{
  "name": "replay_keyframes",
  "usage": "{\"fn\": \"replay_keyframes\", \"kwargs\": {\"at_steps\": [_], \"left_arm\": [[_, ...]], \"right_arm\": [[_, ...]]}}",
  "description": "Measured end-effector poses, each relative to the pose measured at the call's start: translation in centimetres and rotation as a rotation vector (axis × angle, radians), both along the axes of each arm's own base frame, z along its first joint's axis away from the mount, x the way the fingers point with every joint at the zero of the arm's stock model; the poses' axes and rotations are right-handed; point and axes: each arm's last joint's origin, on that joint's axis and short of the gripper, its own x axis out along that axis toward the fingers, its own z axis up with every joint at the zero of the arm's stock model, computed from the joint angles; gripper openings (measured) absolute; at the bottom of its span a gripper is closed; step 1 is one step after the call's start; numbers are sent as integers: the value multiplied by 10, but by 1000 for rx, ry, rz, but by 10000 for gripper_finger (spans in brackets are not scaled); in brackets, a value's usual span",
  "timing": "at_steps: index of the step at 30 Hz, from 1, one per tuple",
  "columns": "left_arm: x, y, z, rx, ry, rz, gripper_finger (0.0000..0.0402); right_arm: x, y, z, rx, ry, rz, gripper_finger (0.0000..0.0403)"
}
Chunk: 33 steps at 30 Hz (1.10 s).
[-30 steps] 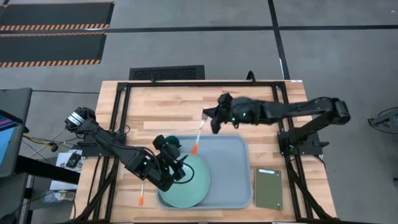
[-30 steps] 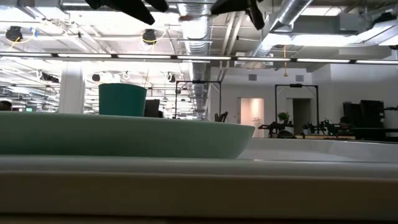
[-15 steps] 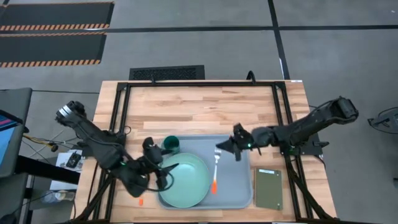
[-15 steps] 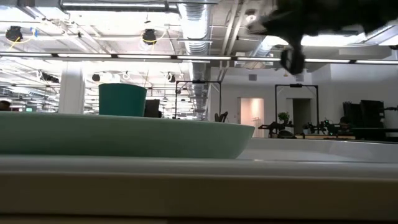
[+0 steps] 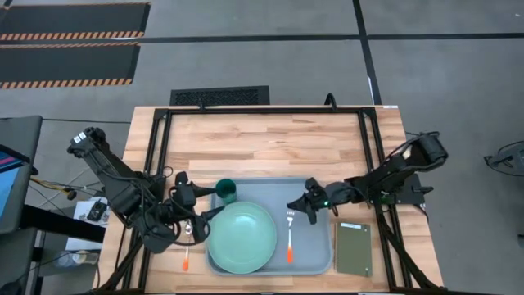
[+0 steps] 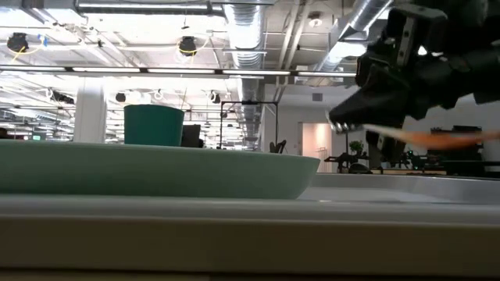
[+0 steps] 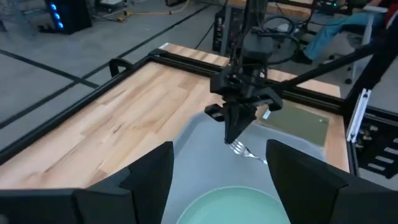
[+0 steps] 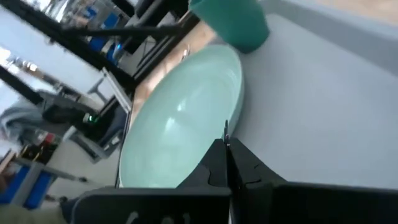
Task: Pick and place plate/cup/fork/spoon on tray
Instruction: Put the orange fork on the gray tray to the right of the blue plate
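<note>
High view: tray (image 5: 315,246) sits lower centre of the frame. Mint-green plate (image 5: 241,238) fills its left part; dark green cup (image 5: 226,192) stands at the tray's upper left corner, just beside the plate rim.

Fork (image 5: 289,238) is held in the air right of the plate, tines up-frame, orange handle tip down-frame. Right gripper (image 5: 298,205) sits low at the tine end, fingers drawn narrow; they grip the fork.

Spoon (image 5: 186,247) lies on the wood left of the tray, off it. Left gripper (image 5: 200,201) hovers above it, fingers spread wide, empty.

Judgement: spoon is light, stiff, thin, slick metal lying flat. Likely best taken across the narrow handle, mid-length, with fingertips close to the wood.
</note>
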Motion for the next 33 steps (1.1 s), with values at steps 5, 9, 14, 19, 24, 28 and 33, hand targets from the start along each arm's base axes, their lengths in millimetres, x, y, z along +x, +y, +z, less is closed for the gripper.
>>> {"fn": "replay_keyframes", "kwargs": {"at_steps": [5,9,14,19,24,28,33], "left_arm": [[1,0,-2,3,6,3,242],[1,0,-1,4,6,4,242],[1,0,-2,4,6,4,242],[0,0,-2,14,17,4,242],[0,0,-2,12,16,5,242],[0,0,-2,4,13,8,242],[0,0,-2,5,13,8,242]], "right_arm": [[6,1,-17,-26,-6,18,1],[9,1,-28,-24,-28,15,1],[10,2,-42,-17,-12,10,1],[11,2,-44,-14,-20,1,1],[11,2,-44,-20,-13,-10,13],[10,2,-46,-27,9,-8,17],[10,2,-46,-35,13,-10,34]]}}
